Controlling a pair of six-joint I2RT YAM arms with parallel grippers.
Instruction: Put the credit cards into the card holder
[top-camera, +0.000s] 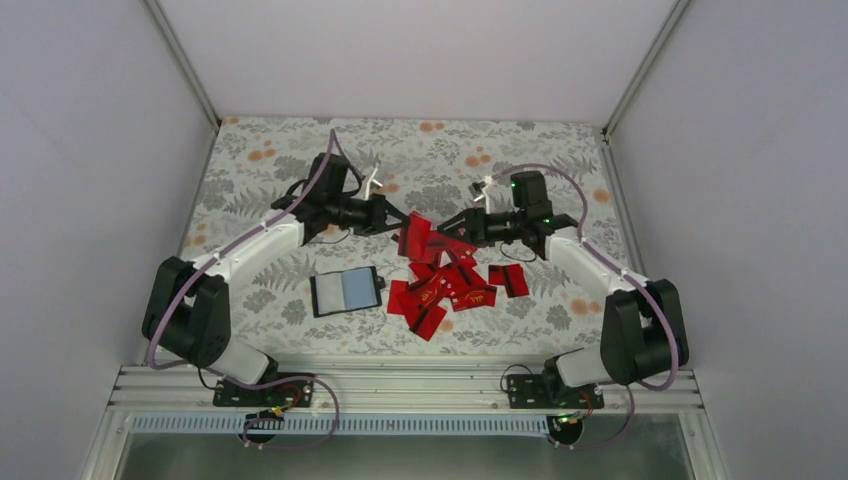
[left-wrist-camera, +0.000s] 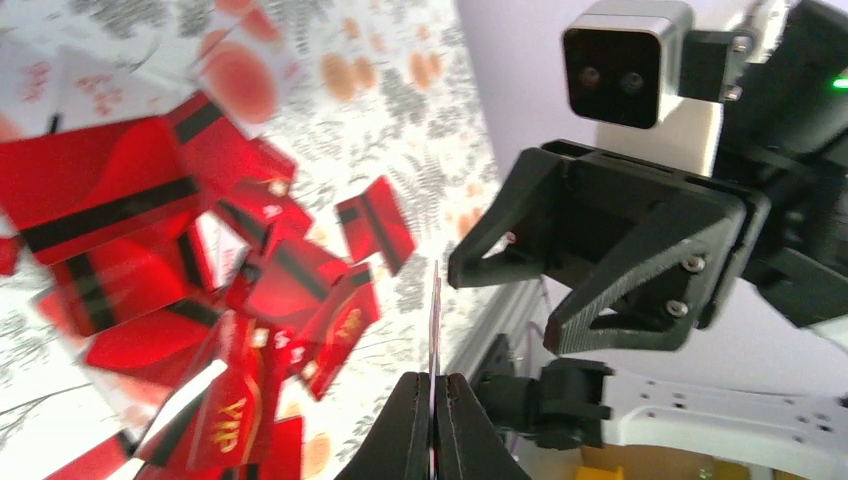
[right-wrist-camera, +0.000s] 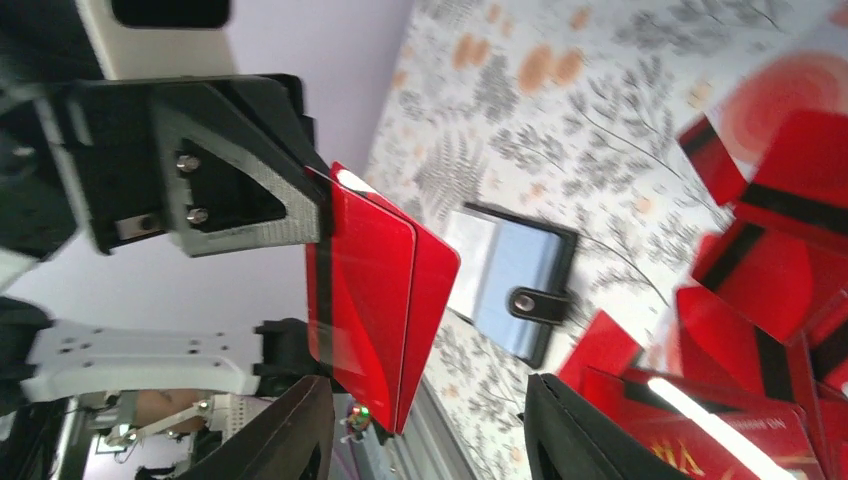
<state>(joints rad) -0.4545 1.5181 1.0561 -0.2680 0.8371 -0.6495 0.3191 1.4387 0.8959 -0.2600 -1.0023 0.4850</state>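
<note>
My left gripper (top-camera: 398, 222) is shut on two red credit cards (top-camera: 415, 238), held on edge above the table. In the left wrist view the cards (left-wrist-camera: 436, 320) show as a thin line rising from the closed fingertips (left-wrist-camera: 420, 400). My right gripper (top-camera: 447, 222) faces them, open; in the right wrist view the fanned cards (right-wrist-camera: 375, 300) hang between its spread fingers (right-wrist-camera: 300, 430) without touching either. Several more credit cards (top-camera: 450, 285) lie in a loose pile below. The card holder (top-camera: 346, 291) lies open on the table left of the pile, grey-blue pockets up, snap tab (right-wrist-camera: 533, 303) showing.
A floral cloth (top-camera: 250, 170) covers the table, with white walls on three sides. A metal rail (top-camera: 400, 385) runs along the near edge by both arm bases. Two stray cards (top-camera: 508, 278) lie at the right of the pile.
</note>
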